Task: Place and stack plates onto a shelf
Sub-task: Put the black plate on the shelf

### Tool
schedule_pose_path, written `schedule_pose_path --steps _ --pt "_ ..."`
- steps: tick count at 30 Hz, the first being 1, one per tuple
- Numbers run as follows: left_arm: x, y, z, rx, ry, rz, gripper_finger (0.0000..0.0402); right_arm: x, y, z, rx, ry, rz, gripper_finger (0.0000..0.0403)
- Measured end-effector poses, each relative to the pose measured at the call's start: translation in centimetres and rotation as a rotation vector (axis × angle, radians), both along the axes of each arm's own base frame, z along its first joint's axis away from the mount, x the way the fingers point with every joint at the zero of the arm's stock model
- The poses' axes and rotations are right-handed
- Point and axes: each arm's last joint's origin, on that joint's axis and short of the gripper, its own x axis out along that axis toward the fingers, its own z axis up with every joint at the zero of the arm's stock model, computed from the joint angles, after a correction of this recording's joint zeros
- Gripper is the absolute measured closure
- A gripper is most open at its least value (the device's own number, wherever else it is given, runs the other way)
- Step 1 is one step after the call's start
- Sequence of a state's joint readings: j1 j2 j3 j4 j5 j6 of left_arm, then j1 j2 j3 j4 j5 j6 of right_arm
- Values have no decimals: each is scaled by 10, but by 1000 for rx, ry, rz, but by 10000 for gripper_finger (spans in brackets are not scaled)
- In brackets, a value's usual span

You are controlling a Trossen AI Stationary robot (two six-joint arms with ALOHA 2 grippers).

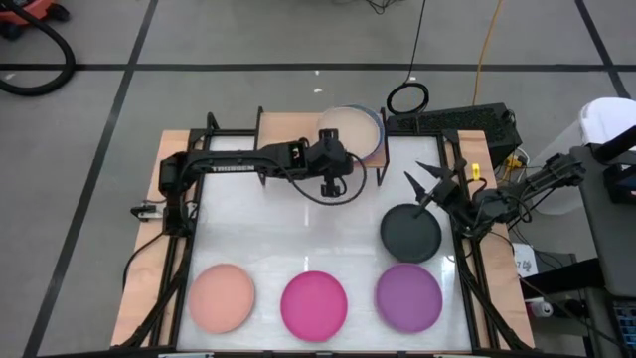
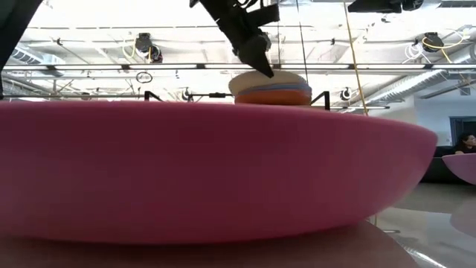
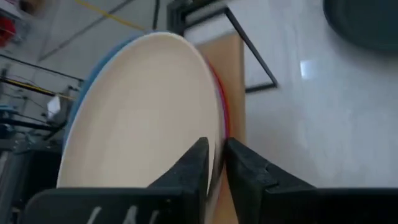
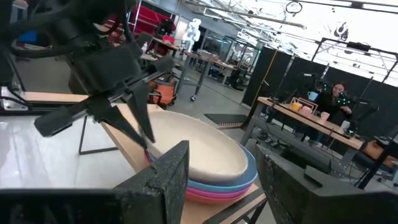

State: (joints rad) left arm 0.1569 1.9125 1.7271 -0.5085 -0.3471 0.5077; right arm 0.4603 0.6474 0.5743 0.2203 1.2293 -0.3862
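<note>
Left gripper (image 3: 216,163) pinches the beige plate's (image 3: 143,112) rim atop the shelf (image 3: 231,81) stack — right gripper (image 1: 429,182) open, high above the table.

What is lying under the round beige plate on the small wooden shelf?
Under the round beige plate lie a blue plate and a magenta one on the light-wood shelf. The left wrist view shows a red edge too; anything lower is covered.

Your tabletop (image 1: 298,244) carries four single plates: peach plate (image 1: 221,296), magenta plate (image 1: 314,304), purple plate (image 1: 408,296), black plate (image 1: 410,232). At its far edge, the shelf (image 3: 233,81) bears a stack topped by the beige plate (image 1: 353,126).
</note>
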Motion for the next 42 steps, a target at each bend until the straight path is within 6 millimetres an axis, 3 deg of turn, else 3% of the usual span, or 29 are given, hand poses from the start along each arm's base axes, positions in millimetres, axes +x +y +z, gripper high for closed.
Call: schedule_pose_path --steps 7,10,14,19,22,27,35,39,42 --pt "1 -6 14 66 -85 42 290 0 0 -1 3 2 0 238" --pt "-8 -17 30 52 -146 121 263 0 0 -5 -8 36 -2 238" --pt "-27 -37 60 -57 -269 131 247 1 0 -13 -5 83 -7 238" --pt "-56 -69 90 -128 -381 78 257 2 1 -16 17 83 34 238" --pt "-76 -92 93 -161 -406 32 273 2 4 -17 36 81 110 238" --pt "-107 -120 65 -228 -515 37 288 5 7 -19 62 81 183 238" --pt "-143 -165 -7 -424 -852 -75 289 17 11 -17 129 96 343 238" --pt "-158 -173 -30 -418 -925 -26 289 27 10 -16 235 189 355 238" --pt "-163 -171 -33 -372 -970 63 289 34 10 -23 369 311 422 238"
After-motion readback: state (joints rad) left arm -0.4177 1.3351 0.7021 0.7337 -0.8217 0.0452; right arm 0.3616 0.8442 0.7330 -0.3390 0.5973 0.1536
